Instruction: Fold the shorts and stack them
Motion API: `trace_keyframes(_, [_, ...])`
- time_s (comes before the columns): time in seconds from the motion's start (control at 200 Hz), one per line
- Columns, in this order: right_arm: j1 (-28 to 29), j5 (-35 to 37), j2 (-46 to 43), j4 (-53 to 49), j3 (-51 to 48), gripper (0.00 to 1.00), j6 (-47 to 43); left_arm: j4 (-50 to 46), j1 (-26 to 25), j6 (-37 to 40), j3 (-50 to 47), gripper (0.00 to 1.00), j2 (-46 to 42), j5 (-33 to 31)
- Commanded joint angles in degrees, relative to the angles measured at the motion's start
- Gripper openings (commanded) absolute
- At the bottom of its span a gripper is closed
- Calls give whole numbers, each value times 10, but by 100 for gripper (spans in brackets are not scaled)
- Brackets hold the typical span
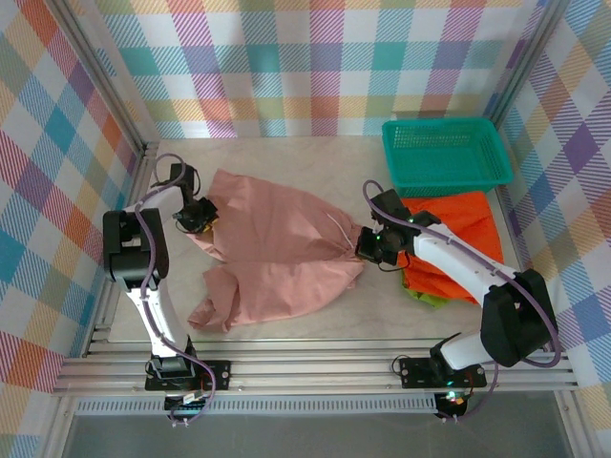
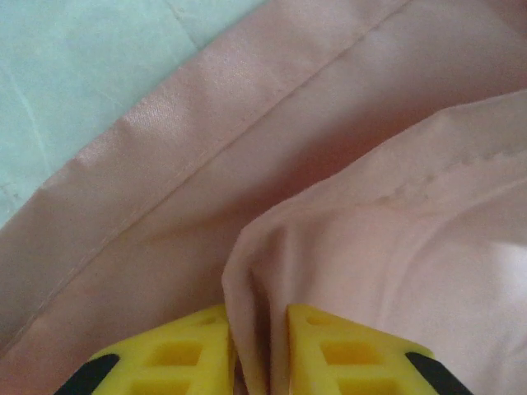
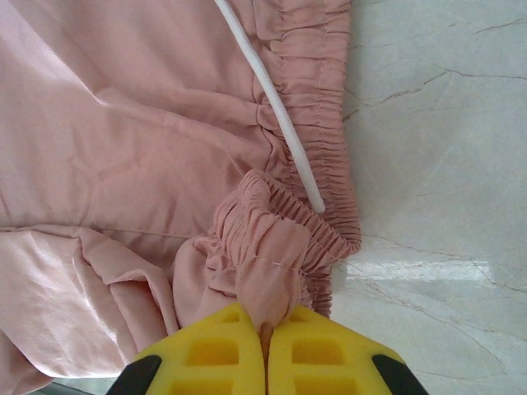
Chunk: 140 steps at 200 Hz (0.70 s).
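The pink shorts (image 1: 282, 253) lie spread across the middle of the pale, marble-veined tabletop (image 1: 286, 153), a thin, smooth, slightly shiny cloth rumpled into soft folds, with one leg trailing toward the near left. The left fingers (image 1: 200, 218) sit at the shorts' far left edge. The left wrist view gives the close detail: the yellow fingers (image 2: 218, 341) stand narrow with a raised fold of the pink cloth pinched between them, and beyond it runs a flat hem with a straight stitched seam. The right fingers (image 1: 368, 248) meet the shorts at their right end. In the right wrist view they are pressed together on a bunch of the gathered elastic waistband (image 3: 329, 156), whose fine shirring is plain there, with a white drawstring (image 3: 276, 107) lying across it. From above, the right arm reaches over the orange shorts (image 1: 468, 215), a crumpled heap just right of the pink pair, and a scrap of the green shorts (image 1: 431, 299) peeks out from beneath the heap's near edge. A teal mesh basket (image 1: 449, 176), rectangular, stands at the far right corner, just behind the orange heap. Bright plaid walls (image 1: 286, 67) close in the tabletop.
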Motion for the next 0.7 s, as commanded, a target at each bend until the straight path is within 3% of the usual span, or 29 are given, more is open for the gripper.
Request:
trace_keyframes(0.0, [-9,-2,-14,2,-10,0,-18,0,8,1,0,3,1,-13])
trace_keyframes(0.305, [-40,29,-38,-30,-15,0,-41,-91,64,70,108,0,-30,-25])
trace_keyframes(0.475, [-40,37,-62,-41,-24,0,-52,-73,114,68,109,34,-49,40])
trace_keyframes(0.575, [-40,29,-76,-41,-32,0,-55,-63,116,65,104,53,-76,66])
trace_keyframes(0.695, [-41,16,-85,-30,-42,0,-56,-73,116,59,84,57,-114,97])
